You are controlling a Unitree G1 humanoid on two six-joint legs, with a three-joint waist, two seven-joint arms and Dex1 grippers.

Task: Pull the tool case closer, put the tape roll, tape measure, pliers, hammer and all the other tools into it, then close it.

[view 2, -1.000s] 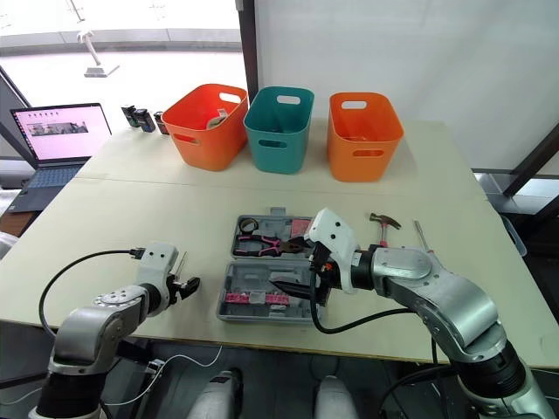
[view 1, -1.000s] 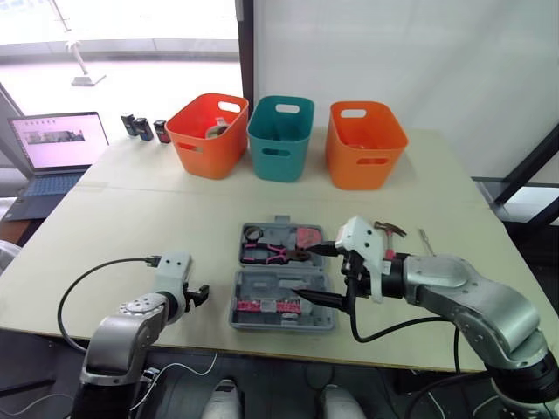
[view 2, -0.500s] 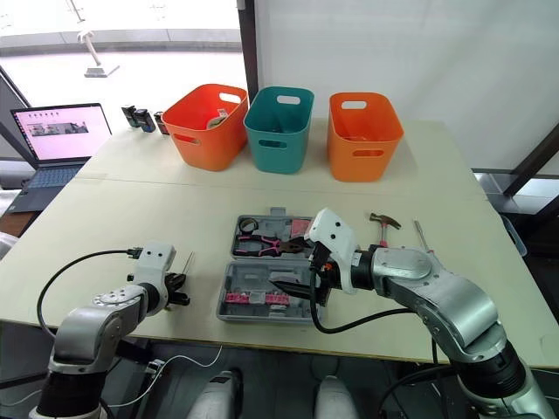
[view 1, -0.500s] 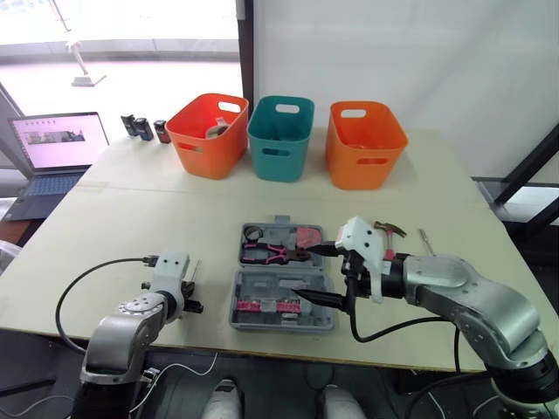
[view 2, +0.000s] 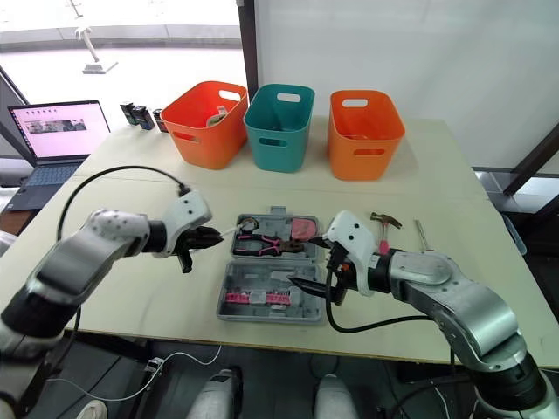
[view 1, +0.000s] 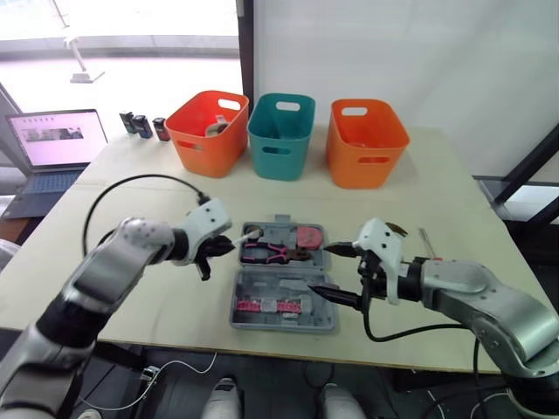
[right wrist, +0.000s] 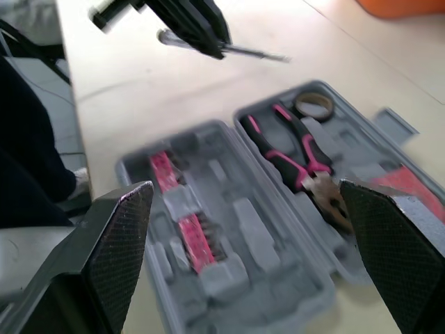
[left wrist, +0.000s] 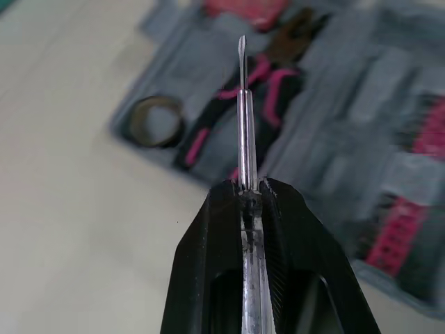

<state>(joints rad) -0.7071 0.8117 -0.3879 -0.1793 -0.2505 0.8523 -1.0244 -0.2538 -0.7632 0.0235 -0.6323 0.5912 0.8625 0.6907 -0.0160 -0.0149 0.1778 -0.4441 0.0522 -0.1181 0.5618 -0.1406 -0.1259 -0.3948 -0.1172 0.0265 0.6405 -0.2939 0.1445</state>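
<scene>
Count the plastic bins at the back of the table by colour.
Orange bins: 2
Teal bins: 1
Total: 3

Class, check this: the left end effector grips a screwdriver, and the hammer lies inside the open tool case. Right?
No. The right eye view shows the hammer on the table, right of the open tool case. The left end effector does grip a screwdriver.

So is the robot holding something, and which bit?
The left tool pinches a thin silver screwdriver by its clear handle; the right tool is open and empty.
</scene>
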